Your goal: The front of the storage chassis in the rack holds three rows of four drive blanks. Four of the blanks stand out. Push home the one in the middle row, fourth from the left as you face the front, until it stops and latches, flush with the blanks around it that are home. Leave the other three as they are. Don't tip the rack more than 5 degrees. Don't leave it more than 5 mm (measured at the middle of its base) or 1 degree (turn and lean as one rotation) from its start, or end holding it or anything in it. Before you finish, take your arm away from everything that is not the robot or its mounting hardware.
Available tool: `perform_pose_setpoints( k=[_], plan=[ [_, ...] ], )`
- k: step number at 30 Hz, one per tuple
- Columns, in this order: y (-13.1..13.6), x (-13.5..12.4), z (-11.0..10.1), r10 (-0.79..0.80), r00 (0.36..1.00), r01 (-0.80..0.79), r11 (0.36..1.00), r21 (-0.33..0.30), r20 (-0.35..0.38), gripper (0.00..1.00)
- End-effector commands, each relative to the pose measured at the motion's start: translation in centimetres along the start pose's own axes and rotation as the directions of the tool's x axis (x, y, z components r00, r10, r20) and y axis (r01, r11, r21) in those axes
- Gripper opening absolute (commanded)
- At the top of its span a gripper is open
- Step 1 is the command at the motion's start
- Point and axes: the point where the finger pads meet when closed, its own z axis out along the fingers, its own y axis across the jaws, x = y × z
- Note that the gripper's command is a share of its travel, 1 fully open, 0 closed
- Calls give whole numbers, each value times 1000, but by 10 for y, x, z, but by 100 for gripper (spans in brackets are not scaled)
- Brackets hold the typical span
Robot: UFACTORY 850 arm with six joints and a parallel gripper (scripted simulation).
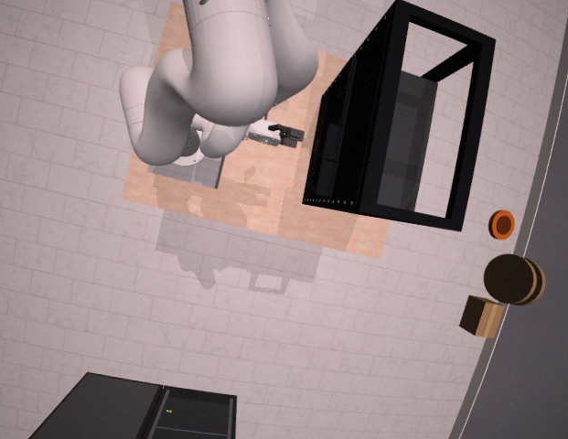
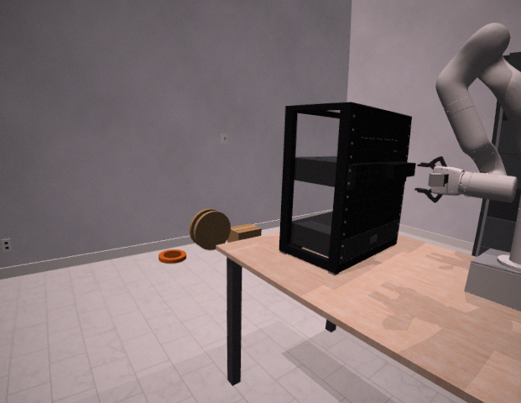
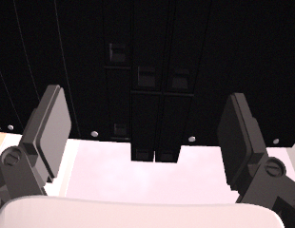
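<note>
Beside the black rack point(image 2: 351, 130) on the pale wood table point(image 2: 382, 303), the gripper point(image 2: 420, 177) hangs spread wide and empty, level with two dark blanks point(image 2: 403, 168) jutting from the chassis front, close to them but apart. Only the wrist view shows that front up close: matte black slabs with small square latches, two protruding blanks point(image 3: 157, 123) between the flat grey fingers. From above, the rack point(image 1: 473, 132) reads as an open box frame.

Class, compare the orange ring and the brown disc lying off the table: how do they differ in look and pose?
The orange ring lies flat on the floor; the brown disc stands on edge. The ring is bright orange with a hollow centre; the disc is dull brown, solid and larger. Both are round and sit near the wall.
</note>
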Motion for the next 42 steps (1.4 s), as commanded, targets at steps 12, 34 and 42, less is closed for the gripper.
perform_pose_setpoints(
  k=[12,34,42],
  plan=[
    [1,6,-1,9,1000,-9,1000,-5,-22,100],
    [7,-13,-13,9,1000,-9,1000,-6,-22,100],
    [14,-35,-25,9,1000,-9,1000,-6,-22,100]
  ],
)
